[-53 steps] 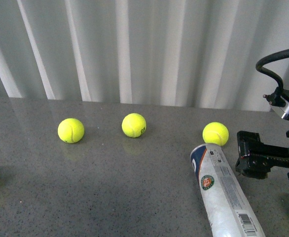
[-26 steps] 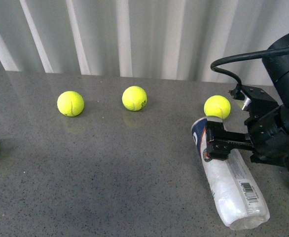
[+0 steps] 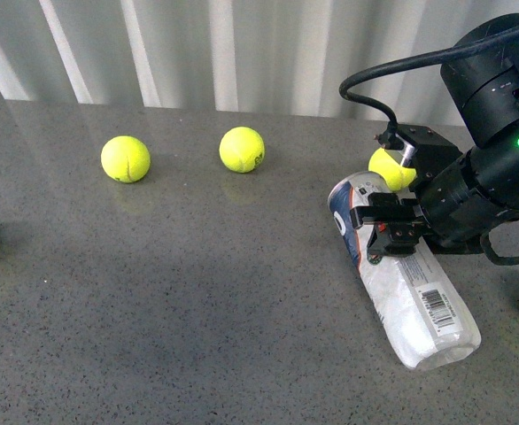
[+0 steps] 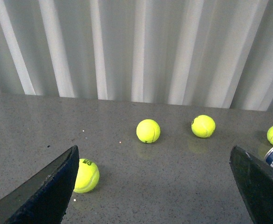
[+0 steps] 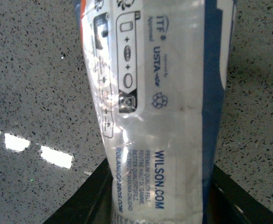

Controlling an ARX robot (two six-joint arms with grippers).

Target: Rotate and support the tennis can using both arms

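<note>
Found the tennis can point(image 3: 414, 301) flat on its side on the grey speckled table point(image 3: 197, 310), toward the right of the front view. Noted it lying slantwise, navy-and-white end farther off and leftward, clear crinkled end with the barcode nearer and rightward. Read "WILSON.COM" and "USTA" along its white label in the right wrist view.

Saw the right gripper point(image 3: 376, 235) set across the can close to that navy end, one finger on each side. Made out, in the right wrist view, both black fingers point(image 5: 87, 200) hard against the can's sides with no gap showing, and so took it as clamped on the can. Traced the bulky black right arm point(image 3: 490, 168) up and to the right, with a small green light lit on it and a black cable point(image 3: 375, 75) looping over the top.

Spotted one tennis ball point(image 3: 391, 168) just behind the gripper, partly hidden by it. Counted two more balls point(image 3: 242, 149) well apart from the can near the back of the table, plus one cut off at each side edge of the front view.

Saw the left gripper point(image 4: 154, 158) only in its own wrist view, spread wide, nothing between its fingers, above bare table with balls beyond and the can's navy end at the frame's edge.

Took in white pleated sheeting point(image 3: 242, 53) behind the table.
</note>
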